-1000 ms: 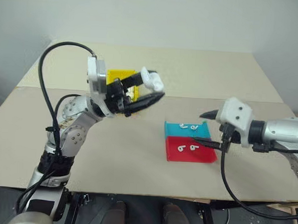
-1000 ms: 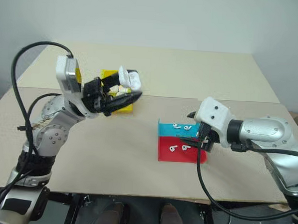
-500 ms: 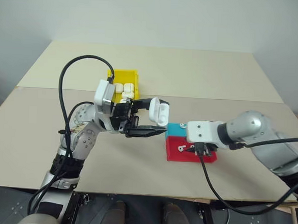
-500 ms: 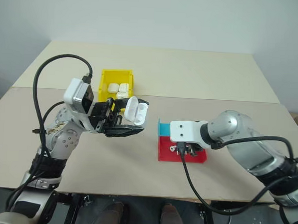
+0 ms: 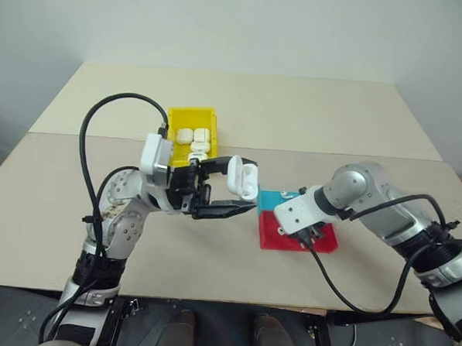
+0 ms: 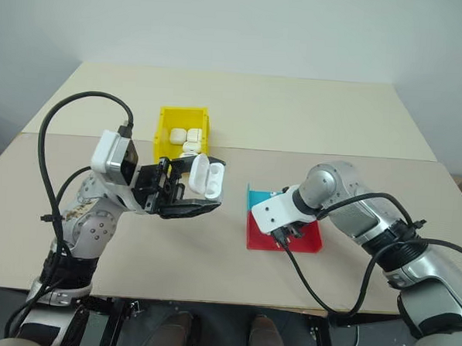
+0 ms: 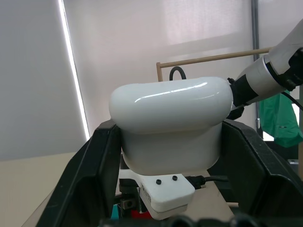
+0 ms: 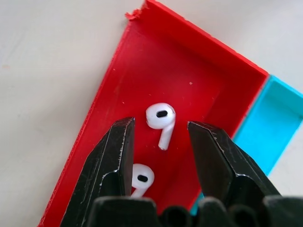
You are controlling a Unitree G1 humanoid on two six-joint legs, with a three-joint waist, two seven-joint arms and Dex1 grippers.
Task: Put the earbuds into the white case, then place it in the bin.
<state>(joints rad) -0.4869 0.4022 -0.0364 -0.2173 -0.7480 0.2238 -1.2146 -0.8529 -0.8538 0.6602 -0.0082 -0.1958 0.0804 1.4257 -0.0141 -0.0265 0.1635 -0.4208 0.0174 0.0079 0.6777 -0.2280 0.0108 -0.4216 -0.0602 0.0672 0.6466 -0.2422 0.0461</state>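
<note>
Your left gripper (image 5: 228, 198) is clamped on the white case (image 5: 243, 178), held above the table beside the trays. Your right gripper (image 8: 160, 142) hangs parted astride one of the earbuds (image 8: 161, 118) in the red tray (image 8: 199, 66). No bud is loaded yet, and the bin (image 5: 178, 117) awaits.

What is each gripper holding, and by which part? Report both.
Left gripper is shut on the white case, fingers clamping its two opposite sides. Right gripper holds nothing; its open fingers straddle an earbud in the red tray.
</note>
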